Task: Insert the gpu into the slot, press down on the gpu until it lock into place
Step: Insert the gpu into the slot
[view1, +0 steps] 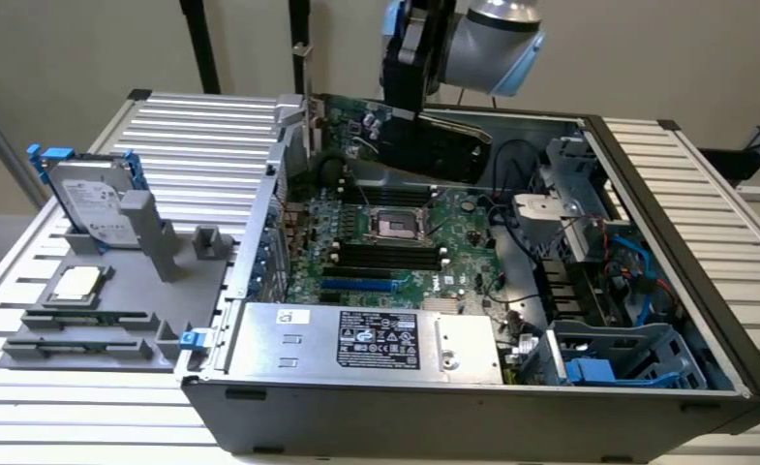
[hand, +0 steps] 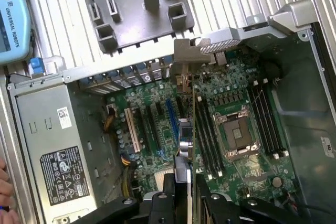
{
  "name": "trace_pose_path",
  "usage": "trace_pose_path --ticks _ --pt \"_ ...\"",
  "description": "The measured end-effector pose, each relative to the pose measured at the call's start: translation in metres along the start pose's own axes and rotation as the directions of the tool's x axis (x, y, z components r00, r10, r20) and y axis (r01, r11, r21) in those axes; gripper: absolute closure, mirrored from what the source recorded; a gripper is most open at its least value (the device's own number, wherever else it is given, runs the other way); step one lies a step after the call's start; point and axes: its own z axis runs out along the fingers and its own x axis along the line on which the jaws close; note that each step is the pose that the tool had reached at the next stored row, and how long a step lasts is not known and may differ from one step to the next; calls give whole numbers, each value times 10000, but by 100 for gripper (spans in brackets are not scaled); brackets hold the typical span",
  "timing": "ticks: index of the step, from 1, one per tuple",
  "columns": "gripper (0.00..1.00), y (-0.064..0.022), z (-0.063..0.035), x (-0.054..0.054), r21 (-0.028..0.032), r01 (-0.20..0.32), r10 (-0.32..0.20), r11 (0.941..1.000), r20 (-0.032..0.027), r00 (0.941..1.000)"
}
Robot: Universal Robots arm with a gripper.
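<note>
One robot arm hangs over the far end of an open computer case (view1: pixel 483 407) lying on a slatted metal surface (view1: pixel 728 184) in the exterior view. Its fingers (view1: pixel 403 99) grip the gpu (view1: pixel 412 136) by its upper edge, holding the card upright and clear of the motherboard. The bright-blue slot (view1: pixel 357 286) lies lower and nearer the camera. It sits just beyond the silver labelled box (view1: pixel 367 339), on the near side of the black memory strips (view1: pixel 386 257) and the square processor socket (view1: pixel 390 228). Card and slot are well apart here.

In the wrist view, the fingers (hand: pixel 186 177) clamp the gpu (hand: pixel 182 85), which shows edge-on with its metal bracket end toward the case's rear wall (hand: pixel 121 74). The slot (hand: pixel 171 116) runs alongside the card's edge, the two long axes nearly parallel. The card appears between the slot and the nearest memory strips (hand: pixel 205 129). Judging by both views, the card is turned the right way but not yet seated. The slot lies below the fingers, a little to the side away from the processor socket (hand: pixel 236 135).
</note>
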Motion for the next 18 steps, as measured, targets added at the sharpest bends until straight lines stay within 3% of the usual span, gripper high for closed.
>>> trace_pose_path --ticks 4,8,13,16,18 --pt "74 0 4 0 -32 729 -729 9973 3 9973" --pt "74 0 8 0 -63 1396 -1396 9902 24 9902" --pt "74 -1 17 1 -75 1969 -1968 9804 125 9804" --pt "74 -7 27 -5 -39 2059 -2057 9786 212 9784" --pt "74 -11 42 -19 -37 2077 -2076 9782 234 9779"
